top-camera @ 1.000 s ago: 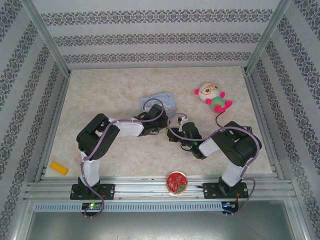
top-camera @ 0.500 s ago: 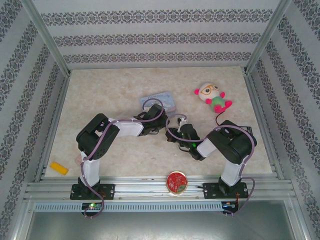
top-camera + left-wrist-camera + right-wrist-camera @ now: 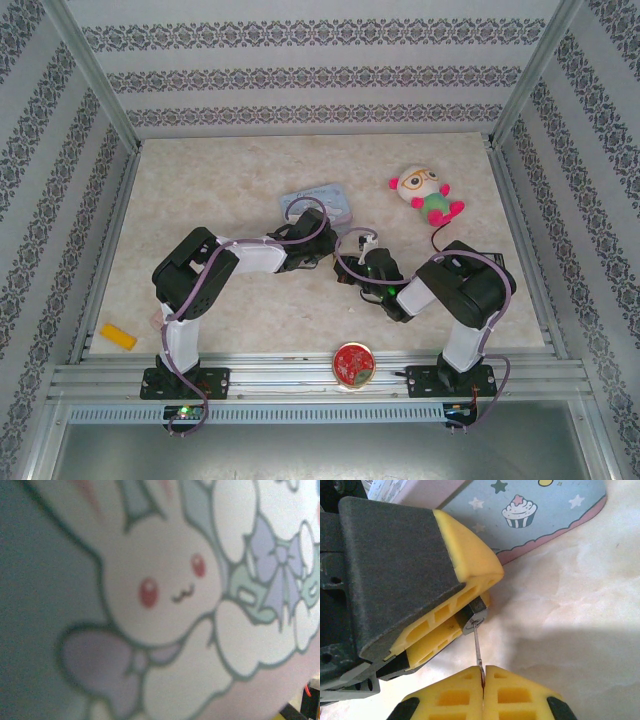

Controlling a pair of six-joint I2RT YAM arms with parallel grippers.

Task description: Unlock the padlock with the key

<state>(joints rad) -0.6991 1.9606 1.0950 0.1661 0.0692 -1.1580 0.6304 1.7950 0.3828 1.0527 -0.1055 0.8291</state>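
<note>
padlock and key meet low over the middle of the marbled table (image 3: 200, 190), in the gap where the two arms come together.

from above, the left arm (image 3: 250, 255) reaches in across the table toward the centre, and the right arm (image 3: 455, 290) bends in from the other side, so their wrists sit just beside each other. behind them lies a light-blue cartoon tin (image 3: 318, 203), flat on the table. it's close enough to the left wrist camera that its printed bunny comes out as a blur. further right, well apart from the arms, a plush doll (image 3: 428, 195) lies on its back. a round red tin (image 3: 353, 364) sits on the near rail between the two bases, and a yellow block (image 3: 118, 336) rests by the rail at the far left.

down at the right wrist, the left gripper (image 3: 465, 620) is clamped on the padlock (image 3: 473, 617). the little dark body is wedged between its yellow pads, right at their tips, with its bottom end poking out. the right gripper (image 3: 483, 682) has its two yellow fingers pressed tight together on the key (image 3: 477, 647), a thin grey sliver standing up from between them. the key's tip touches the padlock's exposed end. i can't tell how far it's gone in. both hang just above the table, near the tin's pink edge.
</note>
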